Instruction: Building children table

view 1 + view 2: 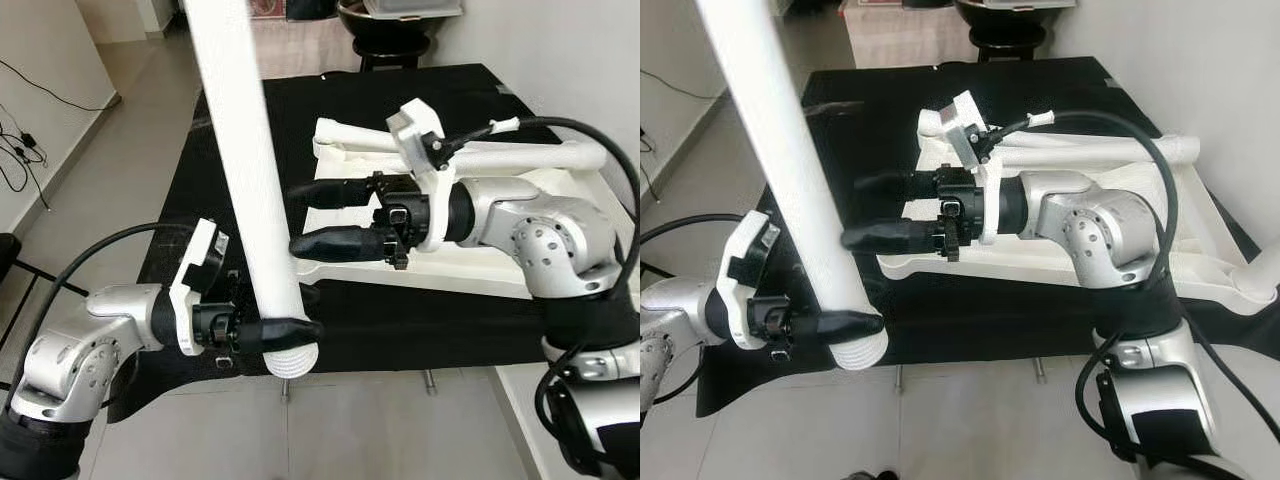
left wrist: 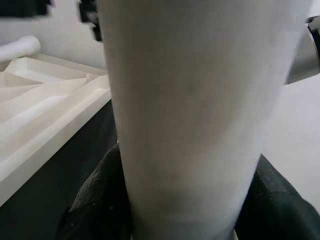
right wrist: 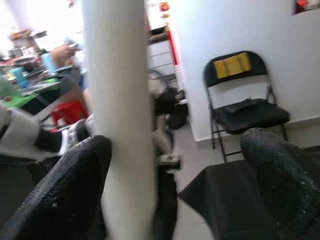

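A long white table leg (image 1: pixel 245 170) stands tilted, rising out of the top of the picture. My left gripper (image 1: pixel 290 335) is shut on it just above its ribbed lower end (image 1: pixel 290 362); up close the leg (image 2: pixel 190 115) sits between the black pads. My right gripper (image 1: pixel 300 218) is open at mid height, its fingertips (image 1: pixel 310 245) reaching the leg from the right. From the right wrist, the leg (image 3: pixel 120 115) stands between the spread fingers, close to one of them. The white tabletop (image 1: pixel 480 265) lies upside down on the black table (image 1: pixel 400 320), with another leg (image 1: pixel 520 155) lying across it.
The black table's front edge is above the grey tiled floor (image 1: pixel 400 430). Cables (image 1: pixel 20 150) trail on the floor at the left by the wall. A dark round stand (image 1: pixel 390 30) is beyond the black table. A black folding chair (image 3: pixel 245 107) stands against a white wall.
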Robot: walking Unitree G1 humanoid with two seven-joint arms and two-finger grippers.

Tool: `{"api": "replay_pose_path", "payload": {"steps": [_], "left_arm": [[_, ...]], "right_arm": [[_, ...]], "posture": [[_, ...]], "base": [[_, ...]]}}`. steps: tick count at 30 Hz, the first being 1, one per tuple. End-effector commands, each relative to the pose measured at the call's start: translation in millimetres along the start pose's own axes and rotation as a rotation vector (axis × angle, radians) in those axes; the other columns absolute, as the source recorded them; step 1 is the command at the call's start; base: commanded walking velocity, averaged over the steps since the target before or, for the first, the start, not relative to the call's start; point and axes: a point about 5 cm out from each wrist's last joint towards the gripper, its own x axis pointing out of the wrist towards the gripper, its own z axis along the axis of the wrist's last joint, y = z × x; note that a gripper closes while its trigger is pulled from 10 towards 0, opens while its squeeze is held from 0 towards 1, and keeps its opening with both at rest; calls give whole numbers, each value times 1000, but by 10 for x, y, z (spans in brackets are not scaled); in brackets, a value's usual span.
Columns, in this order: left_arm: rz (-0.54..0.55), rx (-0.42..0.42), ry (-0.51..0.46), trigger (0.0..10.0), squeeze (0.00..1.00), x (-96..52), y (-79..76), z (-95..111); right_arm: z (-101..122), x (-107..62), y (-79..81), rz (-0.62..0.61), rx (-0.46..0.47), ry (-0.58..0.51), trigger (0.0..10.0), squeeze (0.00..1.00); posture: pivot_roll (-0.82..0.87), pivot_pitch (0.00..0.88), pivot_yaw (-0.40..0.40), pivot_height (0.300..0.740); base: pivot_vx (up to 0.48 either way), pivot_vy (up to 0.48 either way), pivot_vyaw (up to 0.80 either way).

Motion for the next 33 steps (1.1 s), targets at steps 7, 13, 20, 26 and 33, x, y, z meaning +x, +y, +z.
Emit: {"api": "replay_pose_path", "payload": {"steps": [7,13,20,26,33], "left_arm": [[34,81,7,10000,0,-84,-11,151],[49,93,0,10000,0,-87,-7,159],[62,65,-2,10000,0,52,28,38],[54,51,-2,10000,0,96,32,-4],[44,41,28,10000,0,144,21,-93]], "right_arm": [[-21,-80,120,67,1,17,10000,0],[-4,-56,165,86,-16,1,10000,0],[-36,253,218,108,-25,-42,10000,0],[-11,354,235,139,-23,-76,10000,0],[78,481,161,84,-35,-85,10000,0]], "posture": [[-111,98,10,740],[-108,98,14,740],[-108,98,18,740],[-110,99,18,740],[-113,96,12,740]], "base": [[0,0,0],[0,0,0],[0,0,0],[0,0,0],[0,0,0]]}}
